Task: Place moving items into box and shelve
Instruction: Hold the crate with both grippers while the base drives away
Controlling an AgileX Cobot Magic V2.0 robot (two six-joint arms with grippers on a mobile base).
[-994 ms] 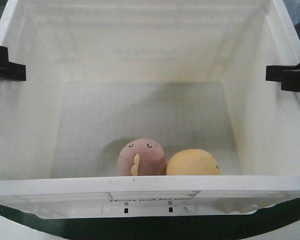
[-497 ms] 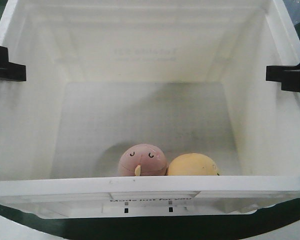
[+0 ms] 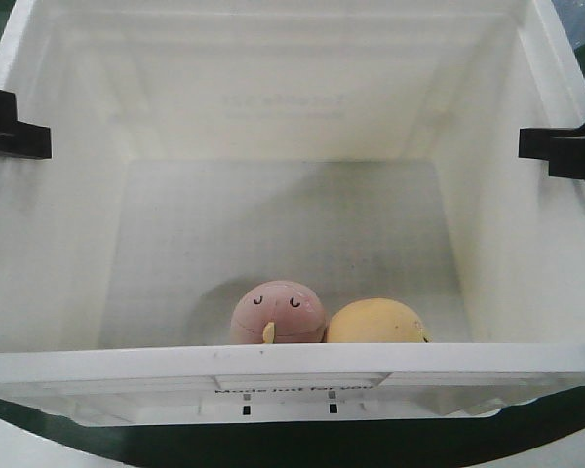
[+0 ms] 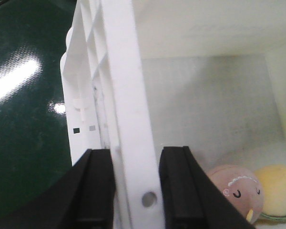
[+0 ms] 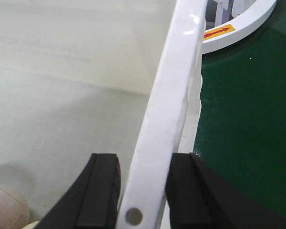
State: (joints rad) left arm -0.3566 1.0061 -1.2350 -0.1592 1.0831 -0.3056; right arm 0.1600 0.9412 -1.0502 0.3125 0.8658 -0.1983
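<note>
The white box (image 3: 292,363) fills the front view. The dusty pink plush ball (image 3: 278,312) and the yellow-orange ball (image 3: 375,322) lie side by side on its floor against the near wall. My left gripper (image 3: 15,127) straddles the left rim and is shut on it; in the left wrist view its jaws (image 4: 136,152) stand either side of the rim (image 4: 124,71), with both balls (image 4: 236,193) (image 4: 276,191) beyond. My right gripper (image 3: 556,146) is shut on the right rim; in the right wrist view (image 5: 143,157) its jaws clasp the rim (image 5: 174,86).
A dark green surface (image 4: 24,119) lies outside the box on both sides (image 5: 248,119). A white curved piece with a red arrow on a yellow label (image 5: 238,24) sits beyond the box's right wall.
The pink ball has rolled a little, its face now turned more toward me and its yellow nub lower. The yellow ball shifted slightly. Both grippers stay on the rims.
</note>
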